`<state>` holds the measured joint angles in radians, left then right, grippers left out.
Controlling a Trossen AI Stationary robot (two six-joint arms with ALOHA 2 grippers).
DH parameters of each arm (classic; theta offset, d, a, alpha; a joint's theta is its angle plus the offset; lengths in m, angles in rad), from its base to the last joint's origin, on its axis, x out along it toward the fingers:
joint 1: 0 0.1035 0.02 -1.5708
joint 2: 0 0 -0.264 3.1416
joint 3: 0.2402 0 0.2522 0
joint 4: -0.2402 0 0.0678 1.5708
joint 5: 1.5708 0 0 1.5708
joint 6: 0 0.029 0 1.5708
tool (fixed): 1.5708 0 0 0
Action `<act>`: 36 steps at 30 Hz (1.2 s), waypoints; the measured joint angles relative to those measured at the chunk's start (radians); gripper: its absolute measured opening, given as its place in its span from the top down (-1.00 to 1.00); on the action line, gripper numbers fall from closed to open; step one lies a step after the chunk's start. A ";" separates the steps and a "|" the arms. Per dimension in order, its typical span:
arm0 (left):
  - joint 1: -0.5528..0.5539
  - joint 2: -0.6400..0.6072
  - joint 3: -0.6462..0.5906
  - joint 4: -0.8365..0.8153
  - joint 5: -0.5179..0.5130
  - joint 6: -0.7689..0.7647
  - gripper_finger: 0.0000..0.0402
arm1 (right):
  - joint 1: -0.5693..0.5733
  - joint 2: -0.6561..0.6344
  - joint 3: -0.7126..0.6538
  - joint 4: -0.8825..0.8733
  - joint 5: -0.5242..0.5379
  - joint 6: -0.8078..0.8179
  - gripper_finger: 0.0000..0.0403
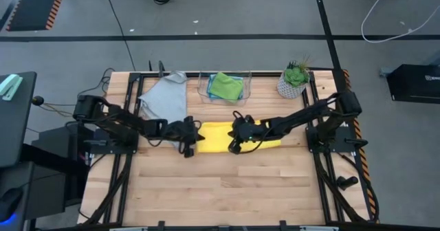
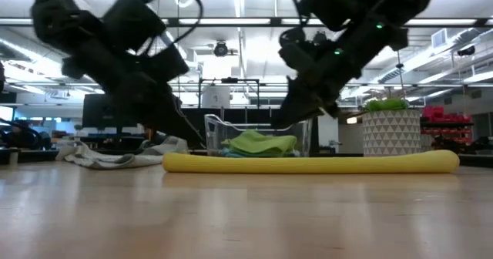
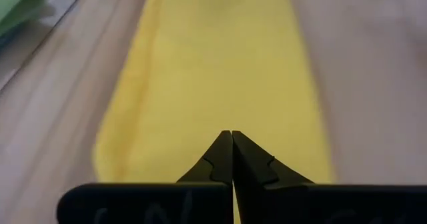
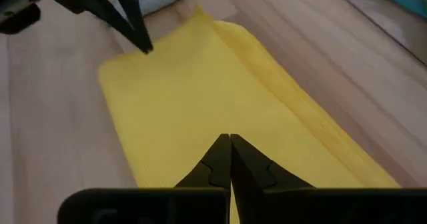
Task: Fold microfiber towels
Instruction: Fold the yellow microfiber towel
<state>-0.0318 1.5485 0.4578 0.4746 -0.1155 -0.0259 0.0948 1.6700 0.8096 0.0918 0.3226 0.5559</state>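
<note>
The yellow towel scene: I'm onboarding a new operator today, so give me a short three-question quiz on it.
1. True or false: the yellow towel lies spread out as a full square.
2. Which towel sits on top in the clear bin? A) grey B) green C) yellow
3. Fill in: the grey towel lies loose on the table near the ____ arm.

Key:
1. False. It is a long folded strip, with the shut left gripper at one end and the shut right gripper over it near the middle.
2. B, the green towel.
3. left.
</note>
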 joint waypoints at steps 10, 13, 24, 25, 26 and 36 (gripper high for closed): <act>-0.068 -0.039 -0.198 0.495 -0.004 -0.094 0.98 | 0.018 0.065 0.112 -0.010 0.076 -0.028 0.85; -0.069 -0.040 -0.243 0.612 -0.023 -0.094 0.98 | 0.024 0.045 0.113 0.005 0.092 -0.020 0.83; -0.069 -0.040 -0.357 0.804 -0.067 -0.136 0.96 | 0.039 0.191 0.205 0.023 0.010 0.028 0.96; -0.069 -0.040 -0.357 0.811 -0.070 -0.136 0.95 | 0.042 0.213 0.228 0.012 0.007 0.027 0.97; -0.069 -0.040 -0.356 0.820 -0.071 -0.135 0.95 | 0.044 0.233 0.251 0.002 0.001 0.021 0.98; -0.090 -0.040 -0.351 0.809 -0.071 -0.115 0.96 | 0.042 0.333 0.401 -0.070 0.011 0.012 0.98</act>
<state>-0.1223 1.5089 0.1066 1.2839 -0.1865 -0.1407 0.1372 2.0032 1.2111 0.0221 0.3336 0.5680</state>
